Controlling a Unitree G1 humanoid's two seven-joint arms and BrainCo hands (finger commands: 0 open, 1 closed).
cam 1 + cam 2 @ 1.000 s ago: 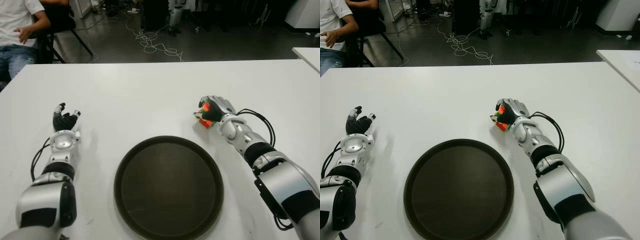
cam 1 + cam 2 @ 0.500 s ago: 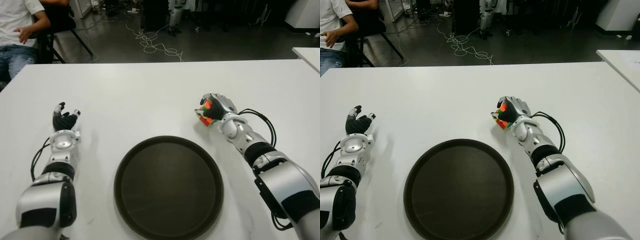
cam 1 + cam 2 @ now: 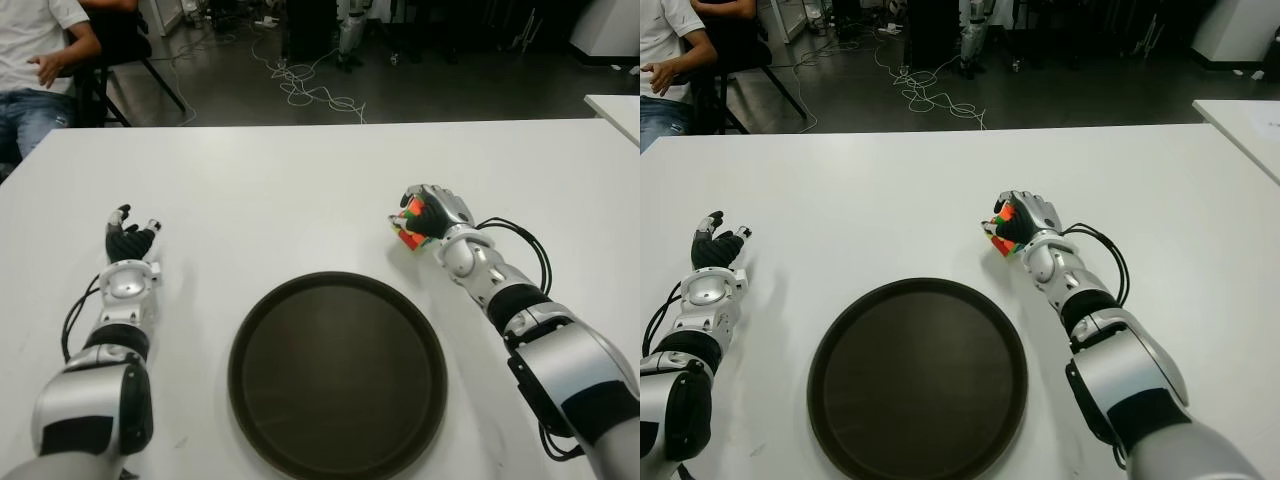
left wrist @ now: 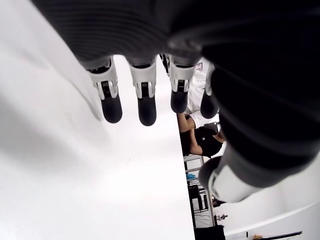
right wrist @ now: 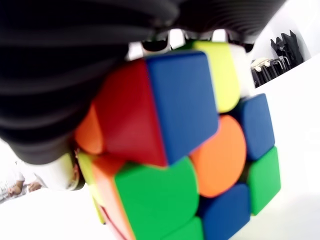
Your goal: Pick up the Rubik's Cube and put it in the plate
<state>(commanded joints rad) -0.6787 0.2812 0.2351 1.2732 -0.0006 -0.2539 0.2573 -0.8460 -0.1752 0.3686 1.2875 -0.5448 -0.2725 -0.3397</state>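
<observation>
My right hand [image 3: 428, 213] is shut on the Rubik's Cube [image 3: 410, 226], holding it just above the white table [image 3: 300, 190] beyond the plate's far right rim. The right wrist view fills with the cube [image 5: 185, 165], its blue, green, orange and yellow tiles pressed against my palm. The round dark plate [image 3: 337, 372] lies near the table's front, centred between my arms, with nothing in it. My left hand [image 3: 128, 240] shows at the left of the table, fingers [image 4: 142, 95] spread and holding nothing.
A seated person [image 3: 35, 70] is at the far left behind the table. Cables [image 3: 310, 90] lie on the dark floor beyond the table's far edge. A second white table's corner [image 3: 615, 105] shows at the right.
My right hand has lifted the cube slightly and tilted it, shifting a little away from me. The left hand and the plate have not moved.
</observation>
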